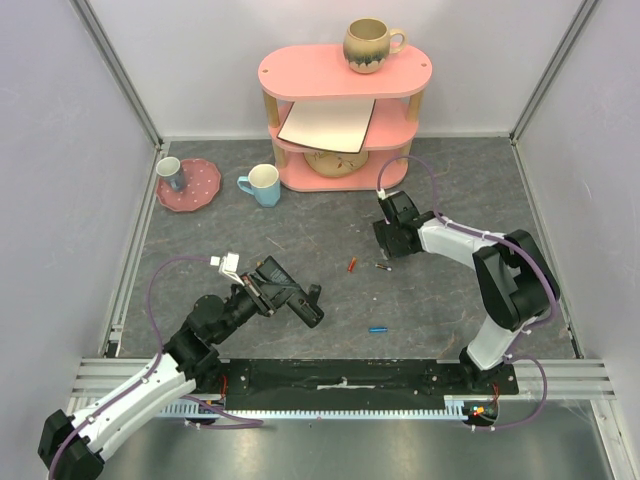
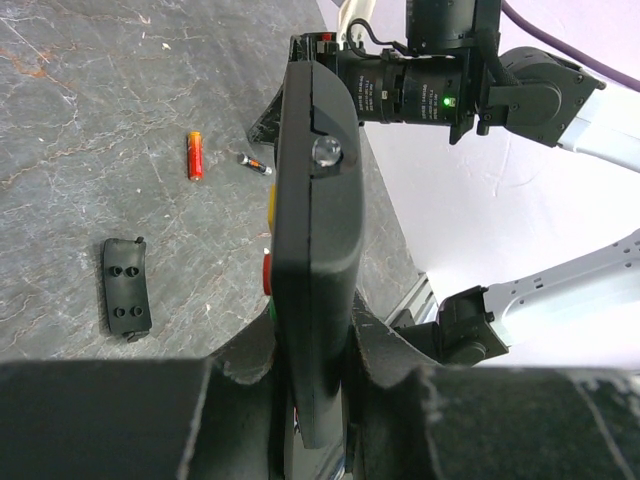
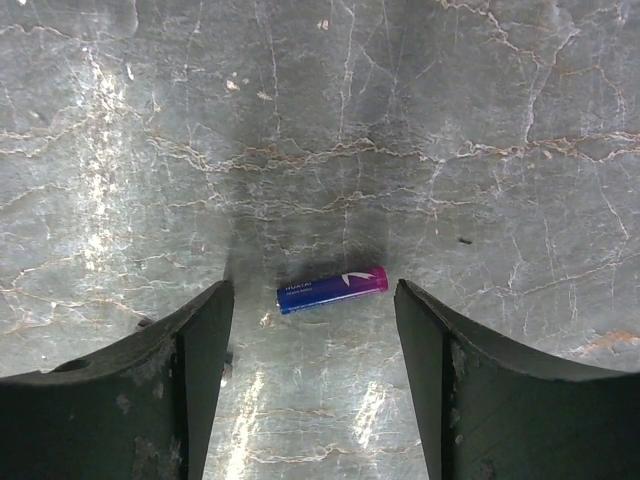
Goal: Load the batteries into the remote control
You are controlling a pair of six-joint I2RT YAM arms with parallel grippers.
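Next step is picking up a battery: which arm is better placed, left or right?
Right. The right fingers stand open with the blue battery lying on the table between them in the wrist view. The left fingers are shut on the remote control, so that arm is busy.

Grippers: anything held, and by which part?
The left gripper holds the remote control around its middle, both ends sticking out free. The right gripper is open, holding nothing.
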